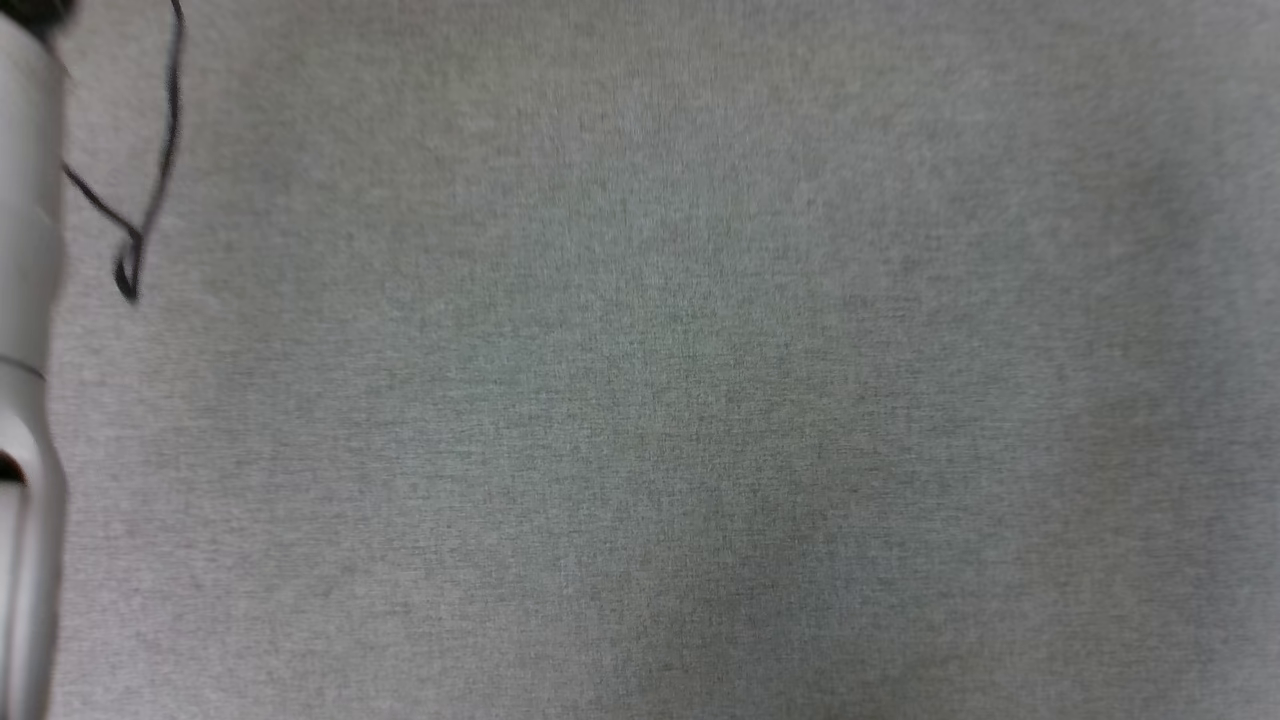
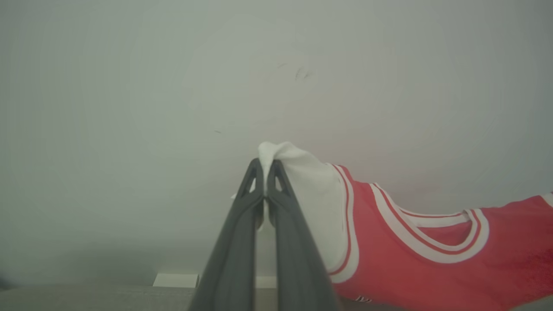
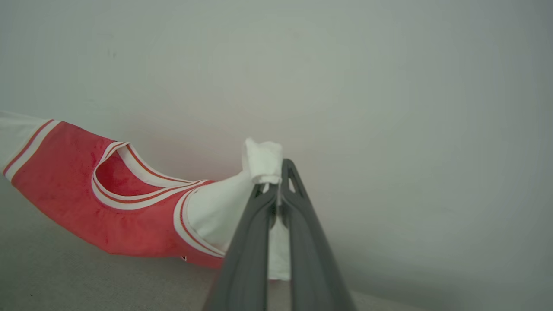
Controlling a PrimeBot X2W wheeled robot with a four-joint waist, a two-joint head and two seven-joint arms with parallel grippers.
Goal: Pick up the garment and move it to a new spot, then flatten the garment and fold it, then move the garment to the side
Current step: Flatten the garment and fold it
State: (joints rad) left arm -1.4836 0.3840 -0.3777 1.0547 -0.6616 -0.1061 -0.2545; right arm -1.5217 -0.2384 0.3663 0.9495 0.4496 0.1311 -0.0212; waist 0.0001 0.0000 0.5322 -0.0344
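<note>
I hold the garment (image 2: 410, 242) lifted, left tool (image 2: 265, 166) and right tool (image 3: 276, 175) clamped on it; flattening, folding remain.

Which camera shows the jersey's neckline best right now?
Right wrist view: the garment shows its whole striped neckline, beside the sleeve the right gripper pinches. Left wrist view gives it more edge-on beside the left gripper. Head view faces grey cloth.

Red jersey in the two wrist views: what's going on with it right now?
The robot holds a red sports jersey with white sleeves and striped trim up between its arms. The left gripper is shut on one sleeve, the right gripper on the other; the jersey sags between them above the grey fabric surface, not yet flattened or folded.
</note>
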